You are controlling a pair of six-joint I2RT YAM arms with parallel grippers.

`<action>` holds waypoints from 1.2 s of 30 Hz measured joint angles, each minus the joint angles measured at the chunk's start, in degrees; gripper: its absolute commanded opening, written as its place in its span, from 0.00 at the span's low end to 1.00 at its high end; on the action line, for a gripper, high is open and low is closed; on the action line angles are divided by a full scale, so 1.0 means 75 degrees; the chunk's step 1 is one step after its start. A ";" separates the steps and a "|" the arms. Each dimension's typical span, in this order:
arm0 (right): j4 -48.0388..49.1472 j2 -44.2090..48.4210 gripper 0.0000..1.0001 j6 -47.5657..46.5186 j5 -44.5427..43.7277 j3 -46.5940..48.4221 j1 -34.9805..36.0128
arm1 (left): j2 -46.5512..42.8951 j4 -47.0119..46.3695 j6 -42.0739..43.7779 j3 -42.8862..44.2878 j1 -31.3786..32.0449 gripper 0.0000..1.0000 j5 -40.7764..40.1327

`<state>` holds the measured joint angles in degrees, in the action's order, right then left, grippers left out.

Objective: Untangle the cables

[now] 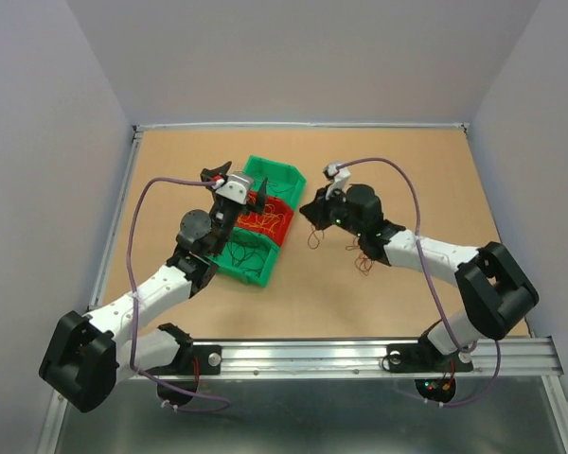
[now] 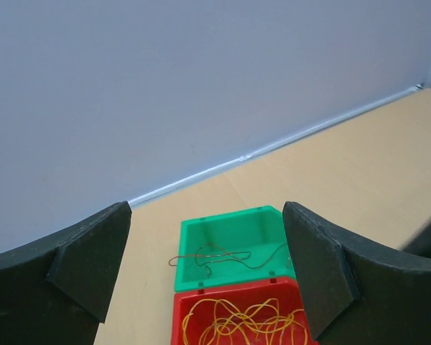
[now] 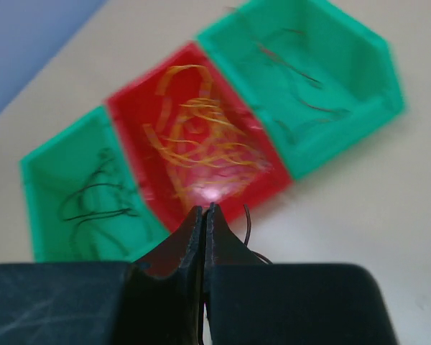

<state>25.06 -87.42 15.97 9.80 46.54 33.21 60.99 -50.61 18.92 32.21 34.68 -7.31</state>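
Three bins stand in a row: a far green bin [image 1: 276,174] with a brown cable [image 2: 215,257], a red bin [image 1: 282,227] with orange-yellow cables [image 3: 194,136], and a near green bin [image 1: 239,260] with black cables [image 3: 86,201]. My left gripper [image 1: 258,200] hovers open and empty over the red bin; in its wrist view [image 2: 205,215] the fingers frame the far green bin [image 2: 230,237]. My right gripper [image 1: 312,221] is just right of the bins, shut [image 3: 203,210] on a dark thin cable [image 3: 247,223] that hangs below it [image 1: 312,238].
A small tangle of reddish-brown cables [image 1: 364,257] lies on the tan table under the right forearm. Grey walls close the table at the back and sides. An aluminium rail [image 1: 360,355] runs along the near edge.
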 measured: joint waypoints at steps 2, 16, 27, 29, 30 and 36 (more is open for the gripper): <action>0.0312 0.0207 0.01 -0.0350 0.0187 -0.0003 0.0822 | -0.0009 -0.0082 -0.0239 0.0000 -0.0300 0.99 0.0009; 0.2087 -0.1920 0.01 -0.1979 0.0557 0.0694 0.2815 | -0.0466 -0.0434 -0.2736 -0.0050 -0.2850 0.98 0.0833; -0.1513 -0.5668 0.19 -0.3474 0.1081 0.5426 0.2780 | -0.0434 -0.0519 -0.3241 -0.0090 -0.3168 0.97 0.1411; -0.1923 -0.5654 0.20 -0.3716 0.1157 0.5511 0.2774 | -0.0396 -0.0536 -0.3255 -0.0090 -0.3191 0.98 0.1492; -0.2136 -0.5587 0.20 -0.3824 0.1169 0.5499 0.2777 | -0.0382 -0.0533 -0.3255 -0.0090 -0.3191 0.97 0.1521; -0.2760 -0.4876 0.20 -0.4051 0.1244 0.4776 0.2777 | -0.0344 -0.0536 -0.3258 -0.0090 -0.3191 0.97 0.1582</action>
<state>4.36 -123.98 -14.41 19.14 82.37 54.04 58.41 -54.63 -5.52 31.53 10.74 4.56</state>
